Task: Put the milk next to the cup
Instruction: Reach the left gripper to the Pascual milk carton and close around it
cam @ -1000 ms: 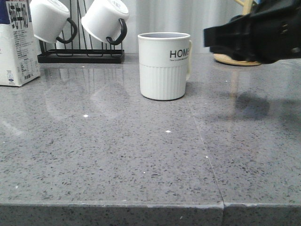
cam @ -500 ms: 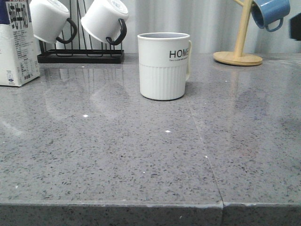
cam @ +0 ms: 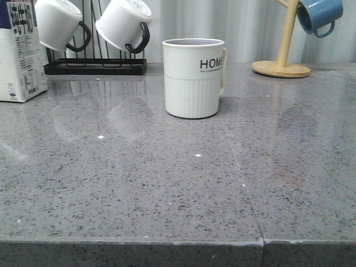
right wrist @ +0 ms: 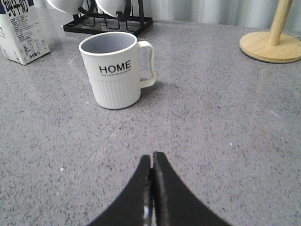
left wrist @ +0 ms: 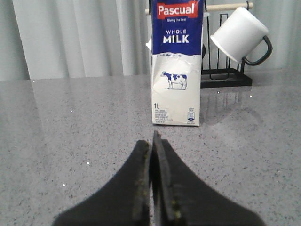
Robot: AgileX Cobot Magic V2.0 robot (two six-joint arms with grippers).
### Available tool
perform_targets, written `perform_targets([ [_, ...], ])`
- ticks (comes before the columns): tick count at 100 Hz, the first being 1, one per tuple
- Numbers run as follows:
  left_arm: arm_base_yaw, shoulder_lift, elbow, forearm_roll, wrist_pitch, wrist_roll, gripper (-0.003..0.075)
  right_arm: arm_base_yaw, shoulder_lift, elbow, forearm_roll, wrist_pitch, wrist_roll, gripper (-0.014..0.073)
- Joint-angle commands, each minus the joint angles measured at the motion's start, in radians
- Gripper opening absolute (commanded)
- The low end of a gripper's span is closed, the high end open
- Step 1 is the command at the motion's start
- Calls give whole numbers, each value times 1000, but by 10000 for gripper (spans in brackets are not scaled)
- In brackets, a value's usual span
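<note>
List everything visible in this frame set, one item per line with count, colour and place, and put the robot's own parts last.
milk: 1, white carton with dark blue top, upright at the far left of the counter, well apart from the cup.
cup: 1, white with black HOME lettering, ribbed lower half, grey inside, upright mid-counter.
hanging mugs: 2, white with black handles, on the black rack.
black rack: 1, black wire, at the back behind the milk.
blue mug: 1, blue, hanging on the wooden stand.
wooden stand: 1, light wood, back right.
counter: 1, speckled grey.
curtain: pale, behind the counter.
left tool: 1, black, shut, empty, facing the milk.
right tool: 1, black, shut, empty, facing the cup.
</note>
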Motion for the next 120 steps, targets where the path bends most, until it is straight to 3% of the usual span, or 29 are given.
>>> perform_targets([
  [1, 3, -30, 58, 0, -145, -11, -20, 0, -10, -23, -12, -39, -5, -67],
  [11, 3, -28, 8, 0, -152, -11, -20, 0, -10, -23, -12, -31, -5, -67],
  [28, 3, 24, -175, 23, -6, -11, -20, 0, -10, -23, -12, -31, -5, -67],
  [47, 3, 205, -390, 23, 174, -11, -20, 0, -10, -23, -12, -31, -5, -67],
  [74, 3, 505, -562, 21, 178, -11, -8, 0, -10, -23, -12, -31, -5, -67],
  [79, 3, 548, -568, 21, 132, -11, 37, 0, -10, -23, -12, -31, -5, -67],
  [86, 3, 602, -568, 21, 72, -11, 166, 0, -10, -23, -12, -31, -5, -67],
  [98, 3, 683, -568, 19, -14, -11, 528, 0, -10, -23, -12, -31, -5, -67],
  [105, 3, 730, -568, -21, -82, -11, 679, 0, -10, -23, -12, -31, -5, -67],
  [110, 3, 764, -570, -57, -122, -11, 718, 0, -10, -23, -12, -31, -5, -67],
  [120, 0, 842, -593, -57, -129, -11, 658, 0, -10, -23, -12, -31, -5, -67],
])
